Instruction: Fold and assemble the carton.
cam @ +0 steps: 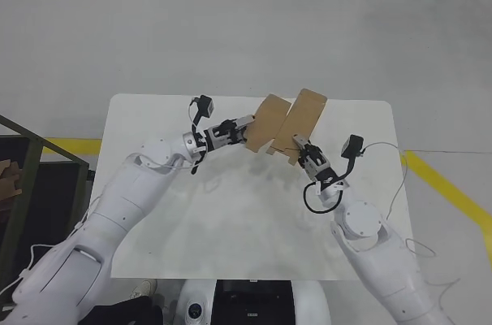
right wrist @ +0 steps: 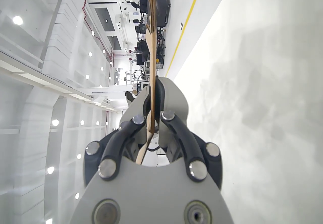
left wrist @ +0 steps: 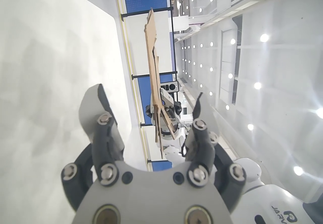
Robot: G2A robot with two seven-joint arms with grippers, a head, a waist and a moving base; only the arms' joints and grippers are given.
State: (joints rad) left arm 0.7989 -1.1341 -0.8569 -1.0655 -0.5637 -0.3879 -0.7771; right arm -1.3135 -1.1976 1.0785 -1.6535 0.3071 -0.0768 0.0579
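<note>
A flat brown carton hangs in the air over the far middle of the white table. My right gripper is shut on the carton's edge, which I see end-on between its fingers. In the top view that right gripper holds the carton's near right corner. My left gripper stands open, its fingers apart around empty air, with the carton edge-on a short way beyond them. From above, the left gripper sits right beside the carton's left edge.
A dark rack with brown cardboard stands to the left of the table. Yellow floor tape runs past the right side. The table's near half is bare white surface.
</note>
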